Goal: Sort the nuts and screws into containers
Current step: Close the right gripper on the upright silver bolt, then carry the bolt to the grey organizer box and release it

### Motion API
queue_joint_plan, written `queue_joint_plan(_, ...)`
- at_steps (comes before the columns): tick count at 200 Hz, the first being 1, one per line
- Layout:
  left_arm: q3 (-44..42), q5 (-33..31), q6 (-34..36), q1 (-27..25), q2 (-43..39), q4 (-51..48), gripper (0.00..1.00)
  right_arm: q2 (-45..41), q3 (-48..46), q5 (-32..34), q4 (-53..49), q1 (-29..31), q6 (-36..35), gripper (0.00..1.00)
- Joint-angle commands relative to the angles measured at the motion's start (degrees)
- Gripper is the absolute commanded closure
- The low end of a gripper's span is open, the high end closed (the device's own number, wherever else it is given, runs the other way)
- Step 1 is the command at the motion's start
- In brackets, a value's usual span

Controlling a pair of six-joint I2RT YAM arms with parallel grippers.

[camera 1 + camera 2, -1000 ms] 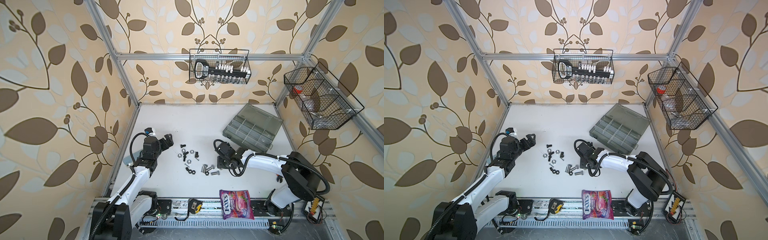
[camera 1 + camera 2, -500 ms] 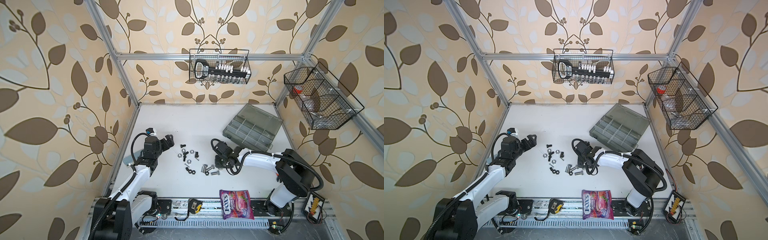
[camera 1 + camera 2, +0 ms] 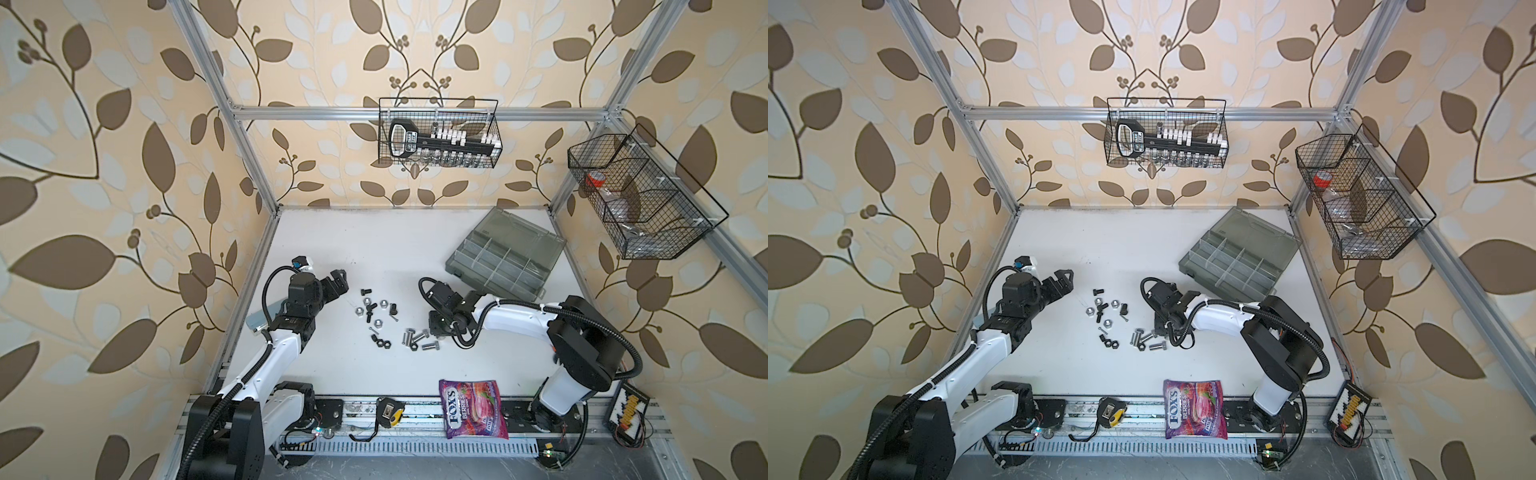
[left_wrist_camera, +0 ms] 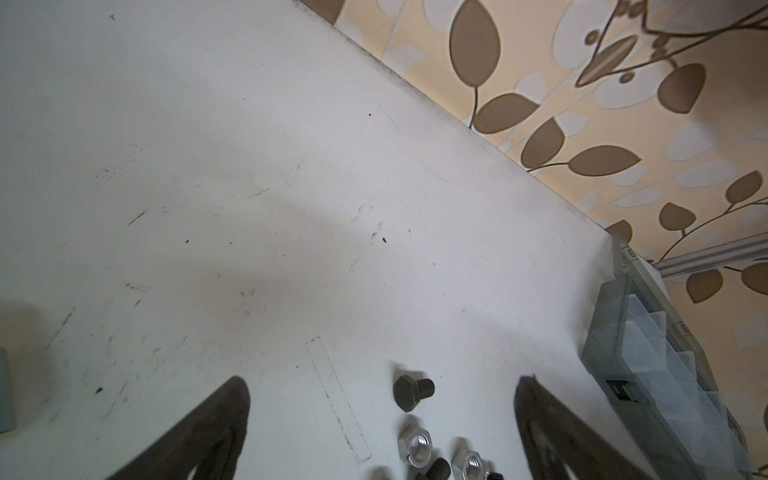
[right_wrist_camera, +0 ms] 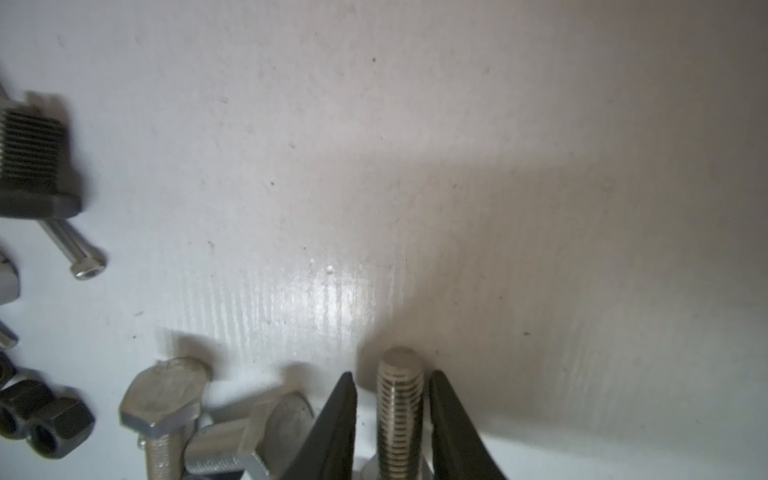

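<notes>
- Two changes over the last second, both on the right arm: the right gripper (image 5: 391, 375) has shifted slightly, already low beside the silver bolts (image 3: 417, 338), and its jaws have drawn in.
- Right wrist view: the fingers now flank the threaded shank of one silver bolt (image 5: 400, 409) lying on the table (image 5: 415, 166). A slim gap shows on each side, so it is not yet clamped and nothing is lifted.
- Left gripper (image 4: 381, 380) unchanged: spread wide, empty, hovering at the edge of the scatter over a black bolt (image 4: 412, 392) and silver nuts (image 4: 415, 446).
- Remaining screws and nuts (image 3: 376, 309) lie loose on the table, well apart from the box; its compartments look empty.
- Judgement: first pick under way. The squeeze must finish before any lift, or the round shank may roll out.
</notes>
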Motion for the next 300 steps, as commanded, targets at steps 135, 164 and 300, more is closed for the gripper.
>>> queue_joint_plan(135, 1.1, -1.2, -0.4, -0.2, -3.0, 2.5, 0.01, -9.7, 1.6, 6.9, -6.1, -8.7, -5.5, 1.00)
queue_joint_plan(164, 1.2, -2.0, -1.8, -0.2, -3.7, 1.7, 0.01, -15.5, 1.7, 9.3, -7.3, -15.9, -8.9, 1.00)
queue_joint_plan(300, 4.3, -3.9, -2.3, -0.2, -2.7, -3.5, 0.01, -20.3, -2.2, 0.5, -2.8, -44.7, -17.7, 1.00)
